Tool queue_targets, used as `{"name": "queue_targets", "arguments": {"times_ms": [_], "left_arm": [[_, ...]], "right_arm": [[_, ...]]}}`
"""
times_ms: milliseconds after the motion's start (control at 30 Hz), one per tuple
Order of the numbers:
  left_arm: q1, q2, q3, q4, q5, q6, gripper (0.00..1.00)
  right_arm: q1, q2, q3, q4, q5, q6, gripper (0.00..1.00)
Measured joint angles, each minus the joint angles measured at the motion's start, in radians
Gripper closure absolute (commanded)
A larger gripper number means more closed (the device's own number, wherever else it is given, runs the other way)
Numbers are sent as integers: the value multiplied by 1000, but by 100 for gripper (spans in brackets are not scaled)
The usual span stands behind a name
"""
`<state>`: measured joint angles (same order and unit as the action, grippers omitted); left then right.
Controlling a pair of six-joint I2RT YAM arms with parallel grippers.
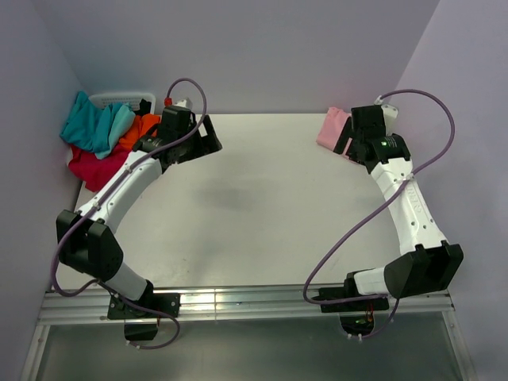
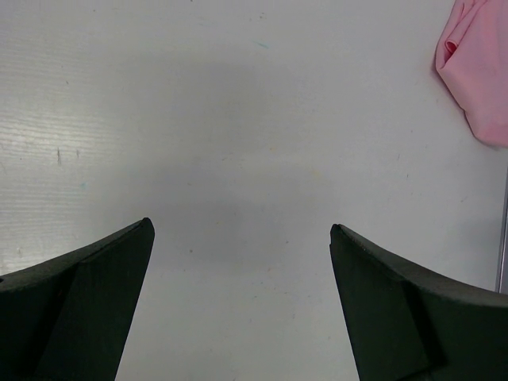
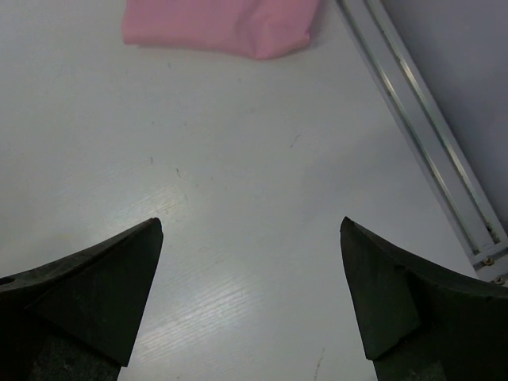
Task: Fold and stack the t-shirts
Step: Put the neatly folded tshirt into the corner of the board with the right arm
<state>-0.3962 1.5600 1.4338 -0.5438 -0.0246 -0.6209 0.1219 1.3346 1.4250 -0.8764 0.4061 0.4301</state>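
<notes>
Only overhead — teal-orange-red heap [image 1: 97, 135]; from wrists (left pincer [image 2: 242, 225], right pincer [image 3: 251, 221] both agape) just pink tee [image 3: 222, 24].

Pink t-shirt [image 1: 329, 128] half behind the right claw [image 1: 348, 136], cropped in wrist views.

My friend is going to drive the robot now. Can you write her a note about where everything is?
Left gripper: open, empty, over bare table.
Right gripper: open, empty, just short of the pink t-shirt.
Done: pink t-shirt looks folded, far right corner.
Teal t-shirt, orange t-shirt and red t-shirt: crumpled heap, far left corner.
Left: fold those three and stack them on the pink one.
</notes>
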Motion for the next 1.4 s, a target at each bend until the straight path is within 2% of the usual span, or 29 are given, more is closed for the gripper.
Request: {"name": "queue_targets", "arguments": {"times_ms": [433,1000,1400], "left_arm": [[5,8,16,1,0,8,0],[7,6,13,0,0,8,1],[13,-69,-20,-11,-7,11,0]], "right_arm": [[0,28,29,-35,73,18,0],[0,28,29,-60,76,26,0],[0,23,47,-89,64,45,0]]}}
